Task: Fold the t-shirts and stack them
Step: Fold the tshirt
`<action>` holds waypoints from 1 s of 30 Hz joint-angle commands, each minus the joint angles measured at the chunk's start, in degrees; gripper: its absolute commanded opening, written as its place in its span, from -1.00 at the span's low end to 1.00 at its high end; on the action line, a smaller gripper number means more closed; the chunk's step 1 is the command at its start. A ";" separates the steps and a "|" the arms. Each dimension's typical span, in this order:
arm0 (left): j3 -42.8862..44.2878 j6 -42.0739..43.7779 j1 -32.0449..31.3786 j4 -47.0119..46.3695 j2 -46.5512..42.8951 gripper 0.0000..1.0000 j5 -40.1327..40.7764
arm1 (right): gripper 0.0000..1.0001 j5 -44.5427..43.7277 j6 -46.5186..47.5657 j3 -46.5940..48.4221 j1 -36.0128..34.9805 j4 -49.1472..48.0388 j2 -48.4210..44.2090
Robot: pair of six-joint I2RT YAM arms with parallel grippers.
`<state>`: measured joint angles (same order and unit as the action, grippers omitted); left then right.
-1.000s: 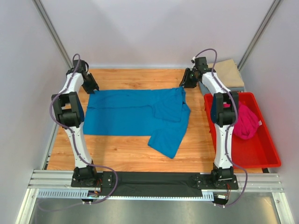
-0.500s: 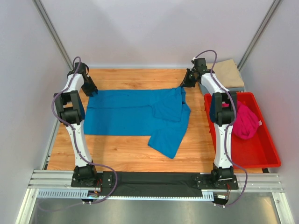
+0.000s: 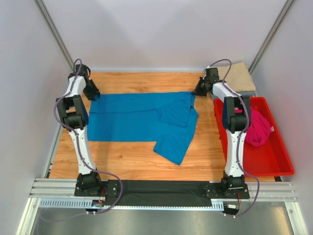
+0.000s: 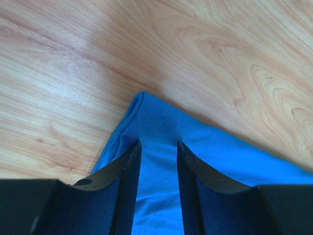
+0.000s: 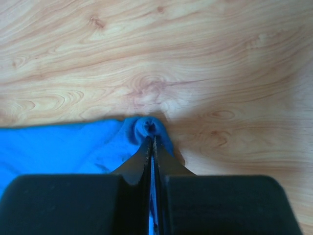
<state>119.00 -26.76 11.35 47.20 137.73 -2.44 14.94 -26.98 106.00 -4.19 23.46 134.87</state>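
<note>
Across the middle of the wooden table (image 3: 137,161) the blue t-shirt (image 3: 142,120) lies spread, its right side rumpled. At its far right corner my right gripper (image 5: 151,139) is pinched tight on a nub of cloth. At the far left corner my left gripper (image 4: 158,144) straddles the hem, fingers narrowly parted. I judge the first fold is being set up: the left must close, then both lift the far edge together.

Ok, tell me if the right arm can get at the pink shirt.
Probably, but not yet: its hand is shut on the blue shirt. The pink shirt lies uncovered in the bin.
</note>
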 commanded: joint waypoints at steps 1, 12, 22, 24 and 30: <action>2.28 0.13 1.04 3.24 3.94 -0.14 2.35 | -0.99 -0.62 -2.98 -3.68 1.72 -8.41 -4.08; 5.71 -0.04 1.30 4.22 5.18 -0.11 2.35 | -0.99 2.29 -7.38 -8.79 2.08 -18.98 -6.11; 9.07 -0.84 1.30 2.01 -2.54 0.26 -6.89 | -0.58 0.11 -6.50 -4.21 1.55 -7.75 -9.79; 6.43 -0.31 1.30 2.54 -6.75 0.26 -4.60 | -0.42 -1.31 -6.86 -4.74 1.37 -4.93 -12.69; -5.88 -0.48 1.30 6.05 -13.97 0.15 -1.17 | -0.43 -4.82 -4.14 -4.31 -3.01 11.67 -16.82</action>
<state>115.79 -27.38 12.16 50.78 129.16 -5.80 13.30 -33.19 99.90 -4.08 24.58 122.04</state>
